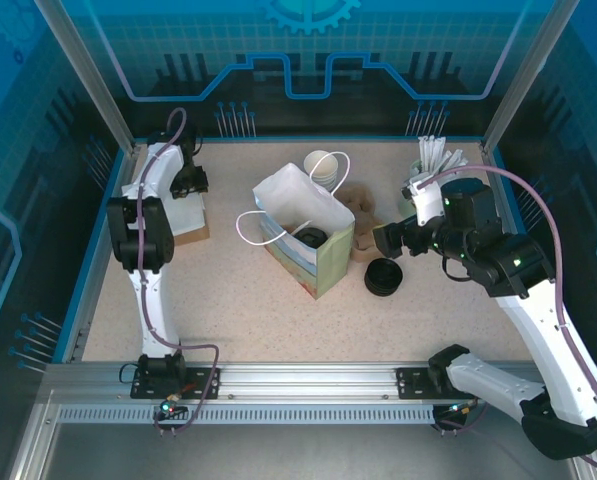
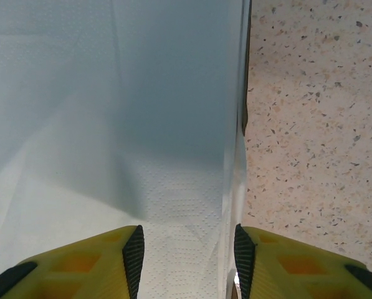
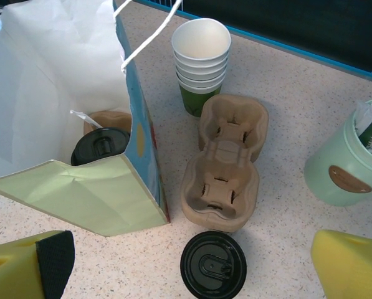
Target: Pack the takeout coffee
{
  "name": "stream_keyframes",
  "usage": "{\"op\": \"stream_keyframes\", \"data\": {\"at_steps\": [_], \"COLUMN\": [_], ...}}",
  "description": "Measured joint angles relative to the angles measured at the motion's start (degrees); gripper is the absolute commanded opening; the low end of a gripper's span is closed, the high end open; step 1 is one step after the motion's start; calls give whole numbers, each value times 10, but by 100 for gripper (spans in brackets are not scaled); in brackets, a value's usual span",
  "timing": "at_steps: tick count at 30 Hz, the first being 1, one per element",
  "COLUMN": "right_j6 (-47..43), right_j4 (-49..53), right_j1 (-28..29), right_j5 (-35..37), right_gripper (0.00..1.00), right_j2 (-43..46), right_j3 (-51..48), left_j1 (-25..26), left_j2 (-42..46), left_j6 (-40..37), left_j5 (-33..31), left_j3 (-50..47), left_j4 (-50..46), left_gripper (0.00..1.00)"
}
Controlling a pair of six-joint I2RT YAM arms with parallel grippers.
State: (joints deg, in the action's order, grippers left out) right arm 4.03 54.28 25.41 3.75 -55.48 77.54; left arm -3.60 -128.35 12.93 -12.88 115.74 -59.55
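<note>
A paper bag [image 1: 303,235] [image 3: 80,193] stands open mid-table. Inside it sits a coffee cup with a black lid [image 3: 100,145] [image 1: 311,237]. A loose black lid [image 1: 383,277] [image 3: 212,265] lies on the table right of the bag. My right gripper [image 1: 388,240] [image 3: 189,274] hovers above that lid, open wide, holding nothing. At the far left my left gripper [image 1: 186,185] [image 2: 189,249] is down on a stack of white napkins [image 2: 111,124] [image 1: 183,212]. Its jaws stand apart astride the stack's right edge, with napkin paper between the pads.
A stack of empty paper cups [image 3: 201,62] [image 1: 323,165] and a brown pulp cup carrier [image 3: 226,162] [image 1: 358,205] sit behind the loose lid. A mint-green container [image 3: 348,162] [image 1: 433,180] with packets stands at the back right. The speckled table [image 1: 228,310] has blue edges.
</note>
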Motion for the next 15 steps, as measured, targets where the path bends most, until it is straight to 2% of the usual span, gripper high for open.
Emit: {"op": "stream_keyframes", "data": {"at_steps": [6, 15], "right_j6": [0, 0], "right_j4": [0, 0], "right_j1": [-1, -3], "right_j5": [3, 3], "right_gripper": [100, 100], "right_j2": [-1, -1], "right_j3": [0, -1], "left_j1": [0, 0], "left_j2": [-18, -24], "left_j6": [0, 0], "left_j5": [0, 0], "left_j3": [9, 9], "left_j4": [-3, -7], "left_gripper": [44, 36]}}
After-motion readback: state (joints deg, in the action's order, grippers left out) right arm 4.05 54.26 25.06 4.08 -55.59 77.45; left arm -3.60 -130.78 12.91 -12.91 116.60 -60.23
